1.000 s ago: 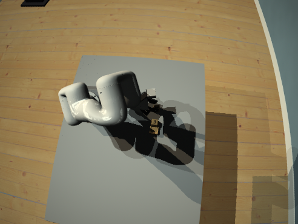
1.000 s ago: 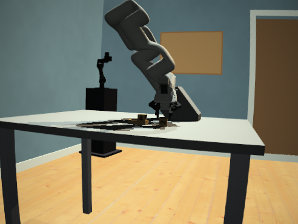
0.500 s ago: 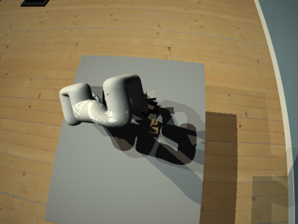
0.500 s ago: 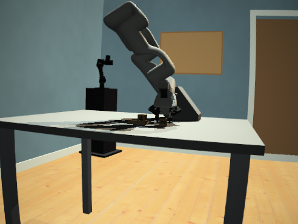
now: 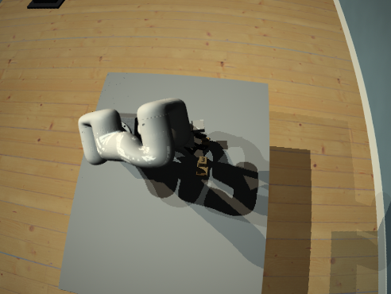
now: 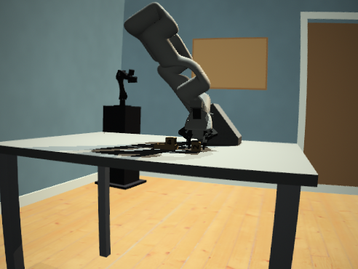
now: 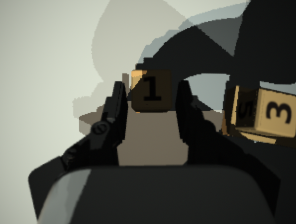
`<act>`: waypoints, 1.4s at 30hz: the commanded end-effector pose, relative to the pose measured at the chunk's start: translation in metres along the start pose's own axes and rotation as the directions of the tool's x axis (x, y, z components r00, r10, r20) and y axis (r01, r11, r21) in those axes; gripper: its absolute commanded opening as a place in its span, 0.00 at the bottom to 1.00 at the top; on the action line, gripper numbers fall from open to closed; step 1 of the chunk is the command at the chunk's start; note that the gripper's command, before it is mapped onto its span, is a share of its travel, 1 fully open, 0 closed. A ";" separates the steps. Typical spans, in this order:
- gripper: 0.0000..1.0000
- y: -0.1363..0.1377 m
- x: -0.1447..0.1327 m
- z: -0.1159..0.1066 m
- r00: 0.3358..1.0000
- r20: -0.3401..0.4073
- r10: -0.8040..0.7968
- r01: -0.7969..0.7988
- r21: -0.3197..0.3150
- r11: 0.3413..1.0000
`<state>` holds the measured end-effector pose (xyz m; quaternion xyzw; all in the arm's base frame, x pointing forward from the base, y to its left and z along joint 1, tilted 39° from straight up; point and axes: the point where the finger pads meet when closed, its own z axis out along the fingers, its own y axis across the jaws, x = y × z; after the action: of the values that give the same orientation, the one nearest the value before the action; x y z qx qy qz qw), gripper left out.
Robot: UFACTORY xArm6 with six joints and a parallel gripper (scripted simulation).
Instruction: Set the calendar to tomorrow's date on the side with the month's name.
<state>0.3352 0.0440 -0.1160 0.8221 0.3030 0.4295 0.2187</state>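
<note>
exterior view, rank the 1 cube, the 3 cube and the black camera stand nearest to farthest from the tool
1. Cube showing 1, framed between the fingers of the tool.
2. Cube showing 3, just to its right in the wrist view.
3. Black camera stand, on the floor behind the table.

Two tan wooden cubes are in view; the cube showing 1 [image 7: 150, 91] sits upright on the grey tabletop; the cube showing 3 [image 7: 261, 116], beside it, sits tilted in the tray.
</note>
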 end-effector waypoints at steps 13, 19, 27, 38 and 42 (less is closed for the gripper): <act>0.49 0.000 0.001 0.000 1.000 -0.002 0.000 0.000 0.000 1.000; 0.49 0.000 0.001 0.000 1.000 -0.002 0.000 0.000 0.000 1.000; 0.49 0.000 0.001 0.000 1.000 -0.002 0.000 0.000 0.000 1.000; 0.29 0.000 0.001 0.000 1.000 -0.002 0.000 0.000 0.000 1.000; 0.29 0.000 0.001 0.000 1.000 -0.002 0.000 0.000 0.000 1.000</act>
<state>0.3352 0.0440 -0.1161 0.8221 0.3030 0.4295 0.2187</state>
